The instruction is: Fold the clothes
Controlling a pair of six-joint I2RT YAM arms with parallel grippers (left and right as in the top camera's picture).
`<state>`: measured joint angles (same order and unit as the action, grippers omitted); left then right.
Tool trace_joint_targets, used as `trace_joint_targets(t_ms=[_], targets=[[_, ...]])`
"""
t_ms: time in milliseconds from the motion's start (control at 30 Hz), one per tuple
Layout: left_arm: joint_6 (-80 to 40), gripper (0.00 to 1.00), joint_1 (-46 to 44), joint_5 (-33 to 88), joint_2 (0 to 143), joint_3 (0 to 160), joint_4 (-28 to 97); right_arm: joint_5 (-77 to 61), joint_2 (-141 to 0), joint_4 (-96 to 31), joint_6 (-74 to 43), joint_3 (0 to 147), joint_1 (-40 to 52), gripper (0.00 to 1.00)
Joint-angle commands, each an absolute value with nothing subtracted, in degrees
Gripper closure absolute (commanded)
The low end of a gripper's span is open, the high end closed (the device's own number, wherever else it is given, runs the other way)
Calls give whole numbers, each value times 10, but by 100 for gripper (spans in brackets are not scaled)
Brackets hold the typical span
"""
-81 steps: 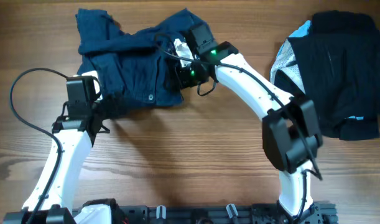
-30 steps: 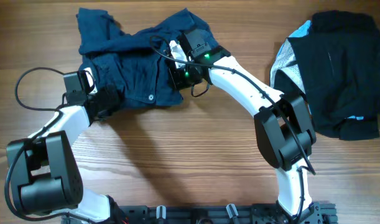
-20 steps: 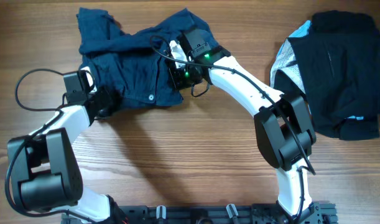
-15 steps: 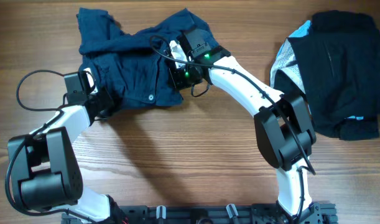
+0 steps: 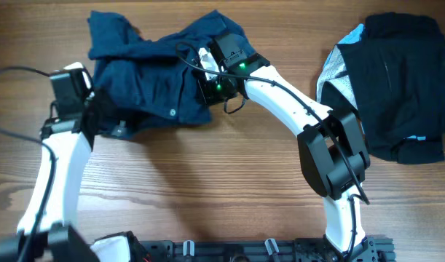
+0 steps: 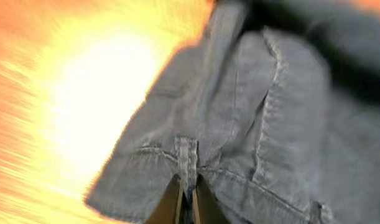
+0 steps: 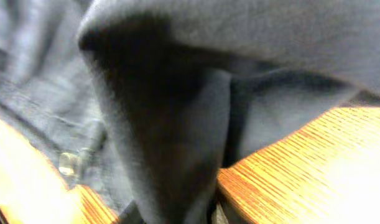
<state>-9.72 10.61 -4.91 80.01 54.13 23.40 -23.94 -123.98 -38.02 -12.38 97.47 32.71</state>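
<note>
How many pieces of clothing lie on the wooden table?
2. The crumpled navy-blue shorts lie at the upper left; the black garment with pale grey-blue lining lies at the right edge. Another could be hidden underneath.

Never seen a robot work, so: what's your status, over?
Left gripper shut on navy shorts, at waistband. Right gripper buried in shorts, grip unclear. Shorts crumpled, unfolded. Black garment lies apart, right.

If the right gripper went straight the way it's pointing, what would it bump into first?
The navy-blue shorts: a dark fold of them fills the right wrist view just ahead of the right gripper. It may be touching the cloth; depth is hard to judge.
</note>
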Motion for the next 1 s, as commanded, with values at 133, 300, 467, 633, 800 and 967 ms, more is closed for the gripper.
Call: trace_joint_targets(t_ms=[133,300,467,633,800,967], targets=[[-99,96,108,-94,693,580,248,-357,-1232,-425,-120,971,279,37],[-112,96,108,-102,674,629,247,-381,-1232,-474,-121,971,271,27],[-112,96,108,-102,674,676,245,-396,-1232,-490,-157,971,279,28],[-112,96,108,-102,674,680,243,-414,-1233,-460,-222,970,326,39],[-114,96,108,-102,674,680,243,-401,-1234,-373,-330,953,408,51],[-114,96,108,-102,674,680,243,-399,-1234,-212,-450,865,446,62]])
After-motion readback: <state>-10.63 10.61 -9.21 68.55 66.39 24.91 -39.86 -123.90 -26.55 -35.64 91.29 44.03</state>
